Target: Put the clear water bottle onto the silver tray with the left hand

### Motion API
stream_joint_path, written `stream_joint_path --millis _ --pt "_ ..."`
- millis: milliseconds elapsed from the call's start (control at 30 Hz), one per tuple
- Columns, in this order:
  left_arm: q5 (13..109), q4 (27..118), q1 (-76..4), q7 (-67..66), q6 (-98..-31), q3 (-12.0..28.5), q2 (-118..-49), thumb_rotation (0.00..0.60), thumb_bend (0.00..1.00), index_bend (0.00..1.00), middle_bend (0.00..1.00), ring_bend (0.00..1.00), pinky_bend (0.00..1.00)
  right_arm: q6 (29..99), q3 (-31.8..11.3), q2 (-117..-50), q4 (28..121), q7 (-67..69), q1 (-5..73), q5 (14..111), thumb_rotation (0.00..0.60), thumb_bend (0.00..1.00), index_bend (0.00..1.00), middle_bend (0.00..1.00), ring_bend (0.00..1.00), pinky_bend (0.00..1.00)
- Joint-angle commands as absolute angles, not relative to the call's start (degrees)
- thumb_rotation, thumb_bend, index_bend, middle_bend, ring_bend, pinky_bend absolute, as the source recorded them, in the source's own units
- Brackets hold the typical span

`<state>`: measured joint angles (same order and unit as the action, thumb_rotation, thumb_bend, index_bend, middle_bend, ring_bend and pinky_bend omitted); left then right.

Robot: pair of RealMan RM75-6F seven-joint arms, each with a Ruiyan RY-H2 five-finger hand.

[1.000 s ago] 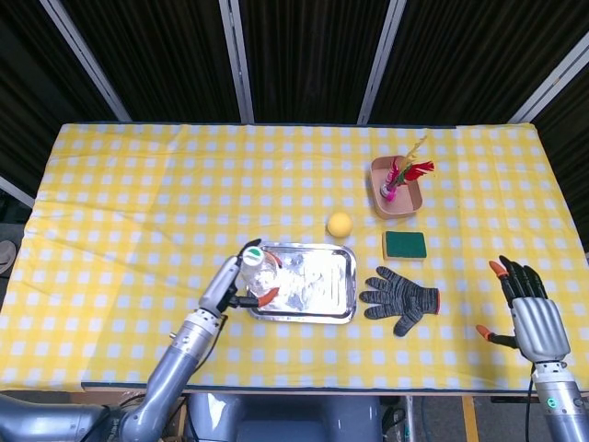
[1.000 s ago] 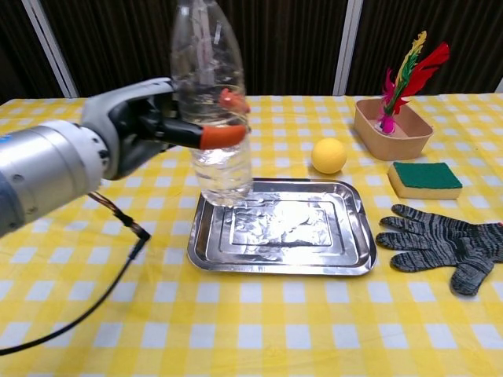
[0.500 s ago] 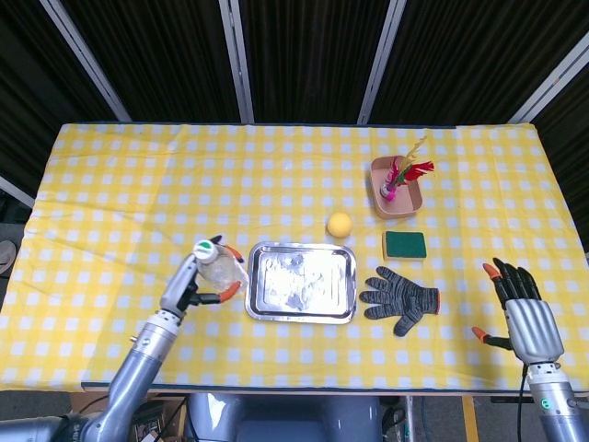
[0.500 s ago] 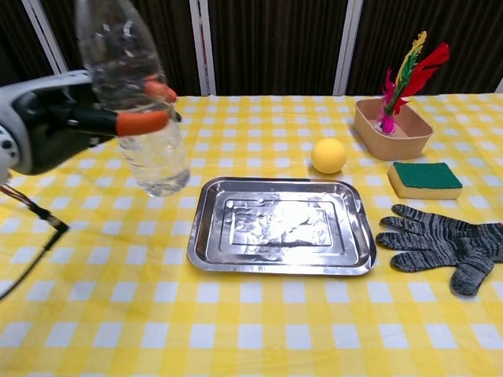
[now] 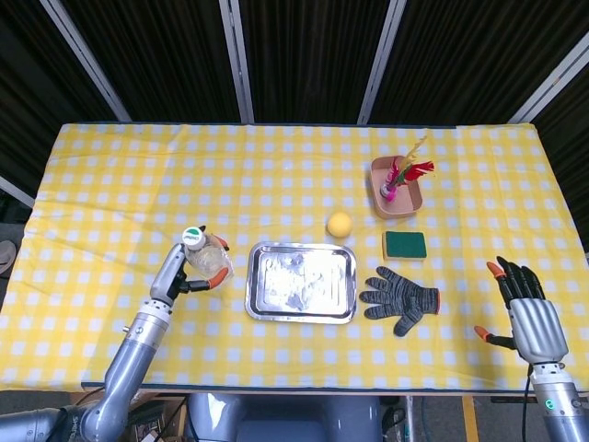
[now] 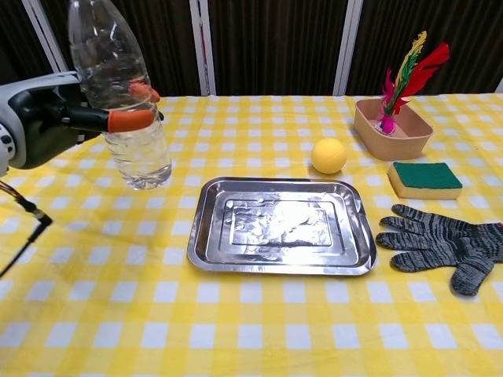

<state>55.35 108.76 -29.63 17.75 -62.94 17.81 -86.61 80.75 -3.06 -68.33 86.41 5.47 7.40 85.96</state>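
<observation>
My left hand [image 5: 180,272] [image 6: 55,122] grips the clear water bottle [image 5: 204,258] [image 6: 118,94] around its middle and holds it upright above the cloth, left of the silver tray [image 5: 301,282] [image 6: 279,225]. The bottle has a white and green cap and some water in its bottom. The tray lies bare in the middle of the table. My right hand [image 5: 528,313] hovers near the table's front right corner with its fingers spread and nothing in it; the chest view does not show it.
A yellow ball [image 5: 340,224] [image 6: 328,155] lies just behind the tray. A grey knit glove [image 5: 401,299] [image 6: 440,245] lies right of it, a green sponge [image 5: 405,245] [image 6: 424,178] behind the glove, and a tan bowl with a feather shuttlecock [image 5: 398,184] [image 6: 391,118] further back.
My left hand has carried the bottle leftward, from over the tray's left edge to a spot well clear of the tray. The right hand has barely shifted.
</observation>
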Motion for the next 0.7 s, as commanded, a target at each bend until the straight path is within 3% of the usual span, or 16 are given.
stream_joint_path --millis 33,367,700 --pt "54.2 104.4 -31.7 18.3 -59.6 18.7 -90.4 0.600 0.47 0.49 0.47 0.01 0.00 80.5 -3.2 -68.5 86.2 5.5 7.5 85.7 0.600 0.05 0.06 0.00 0.00 0.00" --pt "50.8 92.9 -40.6 11.7 -57.7 21.1 -105.2 0.600 0.47 0.50 0.46 0.01 0.00 79.0 -3.9 -68.8 84.0 7.7 8.0 84.1 0.600 0.05 0.06 0.00 0.00 0.00" --pt "51.8 86.5 -44.6 8.6 -59.1 23.1 -112.9 0.600 0.47 0.50 0.47 0.01 0.00 79.8 -3.6 -69.0 83.8 9.0 8.0 85.4 0.600 0.05 0.06 0.00 0.00 0.00"
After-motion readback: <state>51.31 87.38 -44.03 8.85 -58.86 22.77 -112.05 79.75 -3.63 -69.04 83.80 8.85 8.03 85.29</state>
